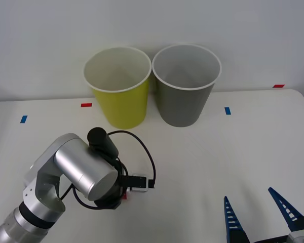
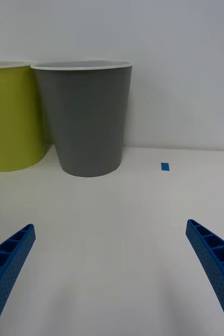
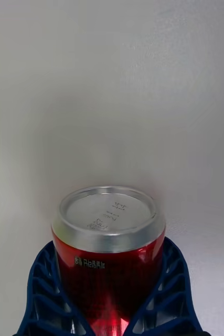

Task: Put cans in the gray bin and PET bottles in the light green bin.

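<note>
- Your left gripper (image 3: pixel 110 315) was closed on the red can (image 3: pixel 109 247), its blue ribbed fingers (image 3: pixel 49 294) curved round both sides of the can's body, low over the white table (image 1: pixel 233 152) near its front edge.
- Your right gripper (image 1: pixel 261 215) sat parked at the front right with its fingers spread wide.
- Well beyond both, the light green bin (image 1: pixel 119 86) and the gray bin (image 1: pixel 185 83) stood upright, side by side.

silver cylindrical left arm (image 1: pixel 71 172) with looping black cables – blue ribbed, tapered fingers (image 1: pixel 232 220) on the right gripper (image 1: pixel 258 212).
</note>
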Controlling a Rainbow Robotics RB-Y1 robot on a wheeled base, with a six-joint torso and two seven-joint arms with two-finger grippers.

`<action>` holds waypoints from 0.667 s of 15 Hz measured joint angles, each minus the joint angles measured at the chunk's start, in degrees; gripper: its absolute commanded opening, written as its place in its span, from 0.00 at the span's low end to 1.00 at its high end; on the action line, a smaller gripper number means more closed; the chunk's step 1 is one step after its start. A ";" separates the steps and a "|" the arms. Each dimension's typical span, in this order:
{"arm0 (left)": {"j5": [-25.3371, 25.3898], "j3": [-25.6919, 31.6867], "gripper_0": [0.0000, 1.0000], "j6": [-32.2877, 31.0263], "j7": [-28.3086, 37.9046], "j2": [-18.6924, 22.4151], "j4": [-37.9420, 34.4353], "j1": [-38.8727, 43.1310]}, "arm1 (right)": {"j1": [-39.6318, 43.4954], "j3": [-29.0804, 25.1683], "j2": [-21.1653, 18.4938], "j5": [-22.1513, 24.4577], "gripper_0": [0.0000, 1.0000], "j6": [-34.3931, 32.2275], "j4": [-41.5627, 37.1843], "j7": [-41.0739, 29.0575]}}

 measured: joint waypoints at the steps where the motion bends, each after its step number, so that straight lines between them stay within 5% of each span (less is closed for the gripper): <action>1: 0.17 0.00 0.00 0.00 0.12 0.14 0.00 0.01 | 0.00 0.00 0.00 0.00 1.00 0.00 0.00 0.00; 5: 1.17 -0.03 0.00 -3.10 2.53 1.10 -0.38 0.01 | 0.00 0.00 0.00 0.00 1.00 0.00 0.00 0.00; 10: 4.73 -0.03 0.00 -5.79 17.59 2.78 -7.86 0.02 | 0.00 0.00 0.00 0.00 1.00 0.00 0.00 0.00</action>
